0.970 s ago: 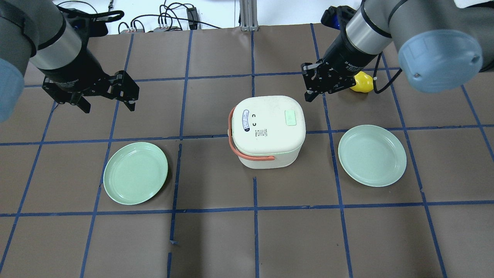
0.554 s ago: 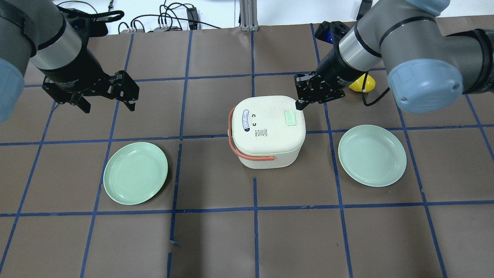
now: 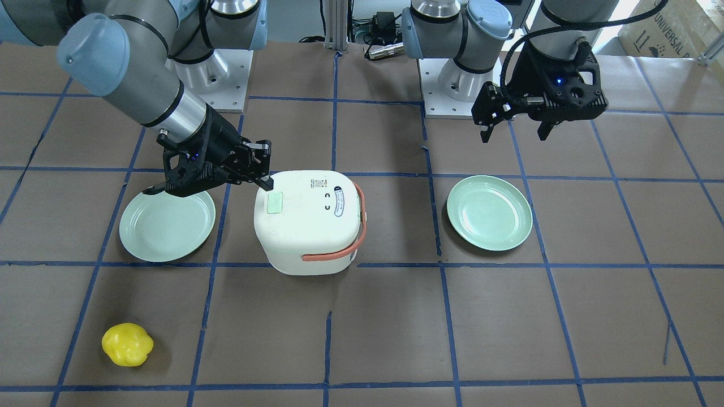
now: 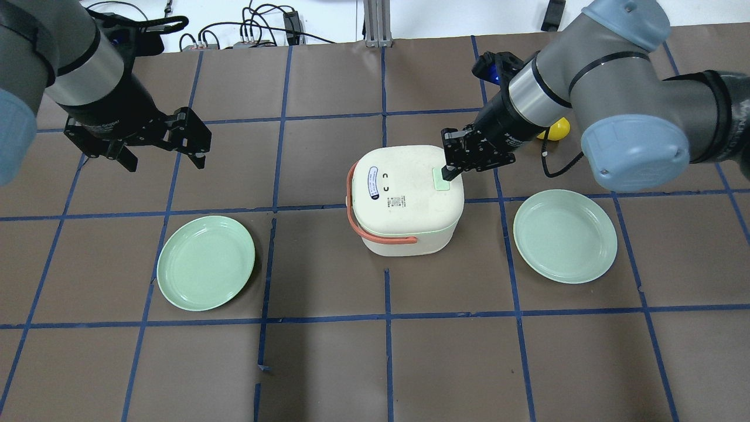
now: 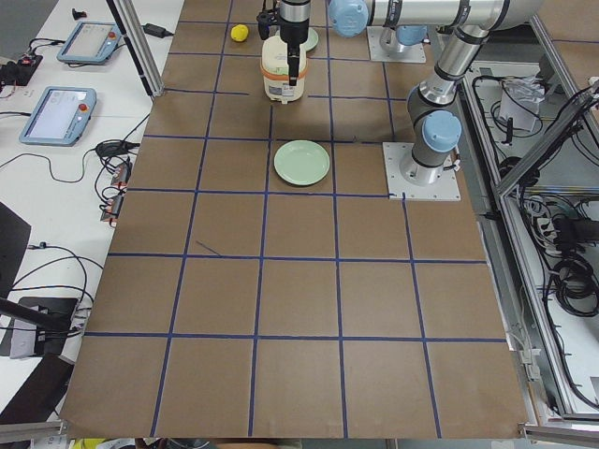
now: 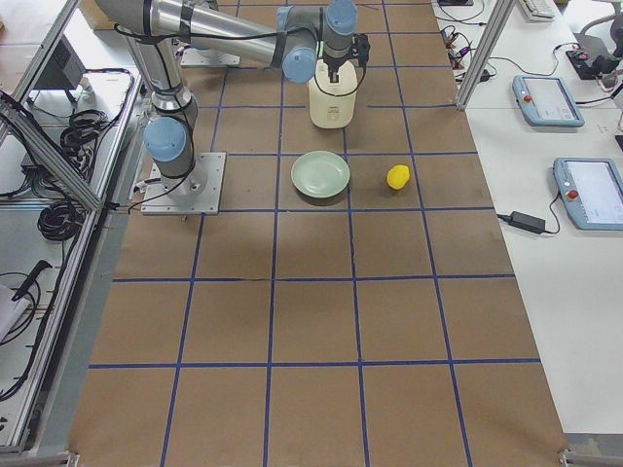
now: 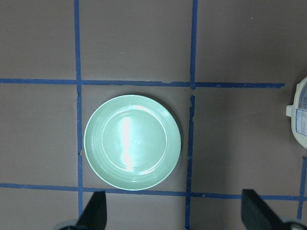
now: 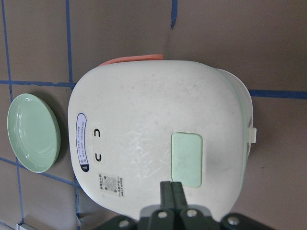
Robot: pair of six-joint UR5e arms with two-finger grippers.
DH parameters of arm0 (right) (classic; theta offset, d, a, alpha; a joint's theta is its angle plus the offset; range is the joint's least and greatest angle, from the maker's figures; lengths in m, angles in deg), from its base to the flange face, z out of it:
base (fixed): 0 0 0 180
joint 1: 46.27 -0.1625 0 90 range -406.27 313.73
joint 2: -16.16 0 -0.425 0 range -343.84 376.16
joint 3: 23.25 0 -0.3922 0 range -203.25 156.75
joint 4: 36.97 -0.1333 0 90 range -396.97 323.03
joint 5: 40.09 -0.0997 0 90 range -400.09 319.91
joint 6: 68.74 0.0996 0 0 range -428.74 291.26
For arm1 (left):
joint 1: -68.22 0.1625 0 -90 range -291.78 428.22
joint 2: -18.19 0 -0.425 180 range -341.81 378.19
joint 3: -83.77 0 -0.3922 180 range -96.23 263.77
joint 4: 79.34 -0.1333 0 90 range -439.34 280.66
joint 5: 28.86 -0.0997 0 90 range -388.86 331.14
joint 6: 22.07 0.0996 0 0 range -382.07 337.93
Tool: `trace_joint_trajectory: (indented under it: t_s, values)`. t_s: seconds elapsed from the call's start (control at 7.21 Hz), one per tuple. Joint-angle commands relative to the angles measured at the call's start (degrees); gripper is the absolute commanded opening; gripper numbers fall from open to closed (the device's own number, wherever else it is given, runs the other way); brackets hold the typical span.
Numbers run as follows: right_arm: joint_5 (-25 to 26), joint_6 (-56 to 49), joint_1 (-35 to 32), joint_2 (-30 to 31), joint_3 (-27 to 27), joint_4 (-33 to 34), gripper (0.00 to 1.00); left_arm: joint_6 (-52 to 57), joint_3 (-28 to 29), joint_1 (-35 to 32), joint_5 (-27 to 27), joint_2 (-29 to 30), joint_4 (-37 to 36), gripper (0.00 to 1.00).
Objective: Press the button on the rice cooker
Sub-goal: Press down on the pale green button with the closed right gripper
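The white rice cooker (image 4: 404, 202) stands mid-table with its lid shut and its salmon-orange handle (image 4: 353, 217) folded down on its side. A pale green button (image 4: 440, 179) sits on the lid. My right gripper (image 4: 448, 172) is shut and empty, its tips over the button's far edge. I cannot tell whether they touch. In the right wrist view the shut fingers (image 8: 171, 189) lie beside the button (image 8: 187, 158). The front view shows the right gripper (image 3: 266, 183) at the lid's edge. My left gripper (image 4: 165, 163) is open and empty, far left of the cooker.
One green plate (image 4: 205, 262) lies left of the cooker under my left gripper's view (image 7: 132, 142). Another green plate (image 4: 565, 235) lies to the right. A yellow fruit-like object (image 4: 559, 129) sits behind my right arm. Blue tape lines cross the brown table.
My shut right gripper has moved left and down from beyond the cooker's far right corner onto the lid at the green button's edge. The left arm has not moved.
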Motion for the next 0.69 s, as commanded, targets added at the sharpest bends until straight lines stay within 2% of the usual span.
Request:
trace_joint_trajectory:
  t_s: [0.0,0.55]
  values:
    - [-0.29,-0.01,-0.03,-0.08,-0.37,0.68,0.06,-0.02,-0.09,0.00,0.00,0.00,0.07,1.00]
    - [-0.29,-0.01,-0.12,-1.22,-0.81,3.75,0.06,-0.02,0.00,0.00,0.00,0.00,-0.02,1.00]
